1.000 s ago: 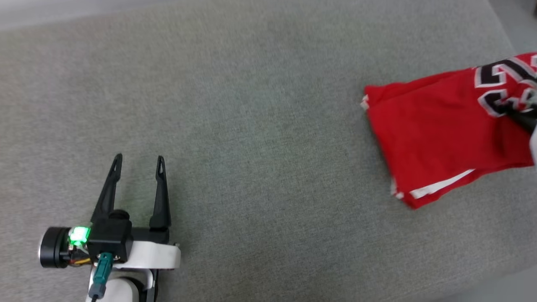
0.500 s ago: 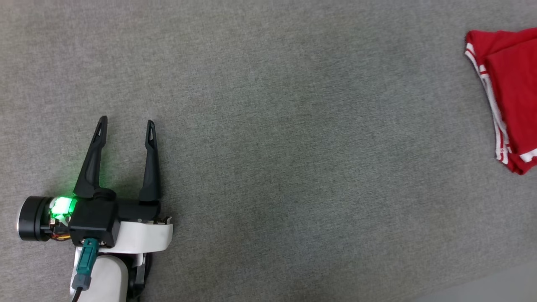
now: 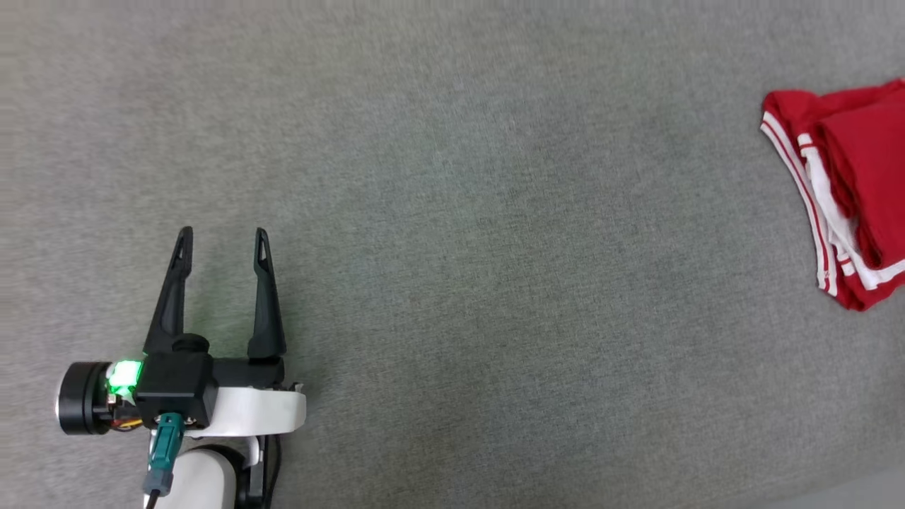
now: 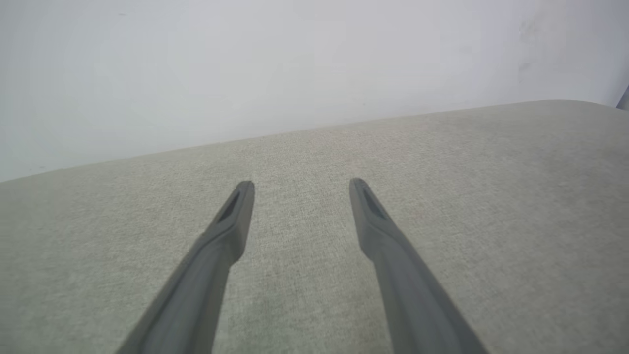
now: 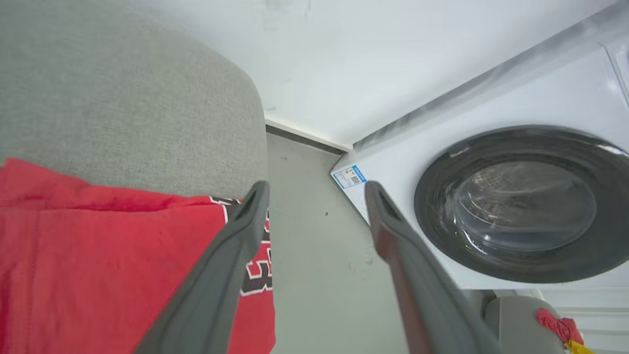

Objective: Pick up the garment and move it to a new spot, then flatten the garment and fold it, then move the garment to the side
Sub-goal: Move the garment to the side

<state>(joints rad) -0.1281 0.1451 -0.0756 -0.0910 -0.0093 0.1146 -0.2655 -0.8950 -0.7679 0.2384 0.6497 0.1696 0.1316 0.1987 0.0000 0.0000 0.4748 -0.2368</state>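
Looking down from the head, the left gripper (image 3: pixel 223 233) has its dark fingers spread wide, holding nothing, over a grey woven fabric surface (image 3: pixel 495 247). The folded red jersey T-shirt with white striped trim (image 3: pixel 859 177) lies well off to their right. Left wrist, same deal: wide gap, bare fabric between. Right wrist: right gripper (image 5: pixel 315 186) jaws apart too, nothing gripped, T-shirt beside one finger, white front-loading washing machine (image 5: pixel 516 206) past the other.
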